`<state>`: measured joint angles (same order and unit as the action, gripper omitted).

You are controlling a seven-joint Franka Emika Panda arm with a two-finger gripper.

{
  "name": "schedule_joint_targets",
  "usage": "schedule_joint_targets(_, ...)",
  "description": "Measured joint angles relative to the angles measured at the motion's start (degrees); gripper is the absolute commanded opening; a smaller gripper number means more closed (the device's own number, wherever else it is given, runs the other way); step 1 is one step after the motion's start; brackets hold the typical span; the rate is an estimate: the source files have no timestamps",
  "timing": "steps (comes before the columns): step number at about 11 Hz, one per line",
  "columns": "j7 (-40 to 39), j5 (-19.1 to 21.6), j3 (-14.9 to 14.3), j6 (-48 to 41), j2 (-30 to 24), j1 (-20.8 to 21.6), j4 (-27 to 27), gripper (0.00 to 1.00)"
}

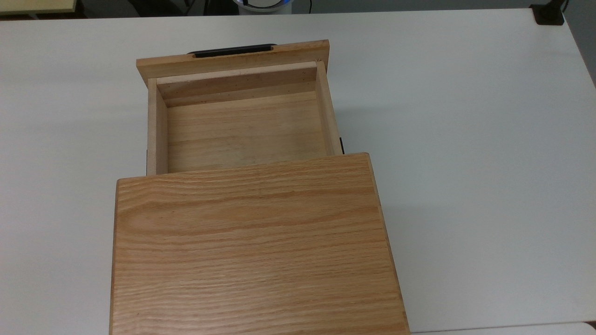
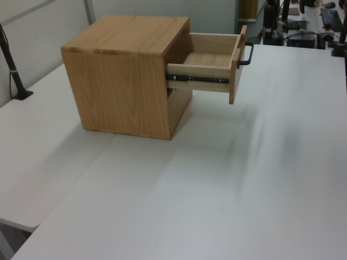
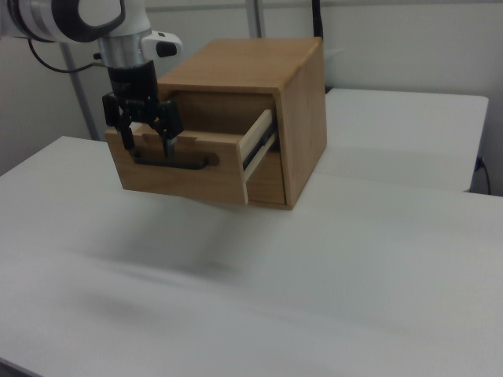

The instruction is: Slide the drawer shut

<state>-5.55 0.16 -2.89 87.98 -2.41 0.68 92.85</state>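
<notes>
Pincer spread wide before the pulled-out drawer.
Its tips hang in front of the black handle and higher; the cabinet, mid-desk, lies straight behind along the slide axis.

In the right view, the arm comes in from the upper left corner, its white and grey wrist turned straight down. The black gripper hangs below it with its two fingers spread apart and pointing downward, nothing between them. In the top view, a small white and blue part of the arm's base shows beyond the desk's far edge.
</notes>
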Motion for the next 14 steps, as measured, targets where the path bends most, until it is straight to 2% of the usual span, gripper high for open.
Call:
schedule_joint_targets(8, -0.2, -0.6, -0.3, 0.0, 0.1, 0.0, 0.0, 0.99)
schedule_joint_targets(9, -0.2, -0.6, -0.3, 0.0, 0.1, 0.0, 0.0, 0.87)
schedule_joint_targets(12, -0.5, -0.6, -0.3, 0.0, 0.1, 0.0, 0.0, 0.31)
schedule_joint_targets(14, -1.1, -0.6, -0.3, 0.0, 0.2, 0.0, 0.1, 0.05)
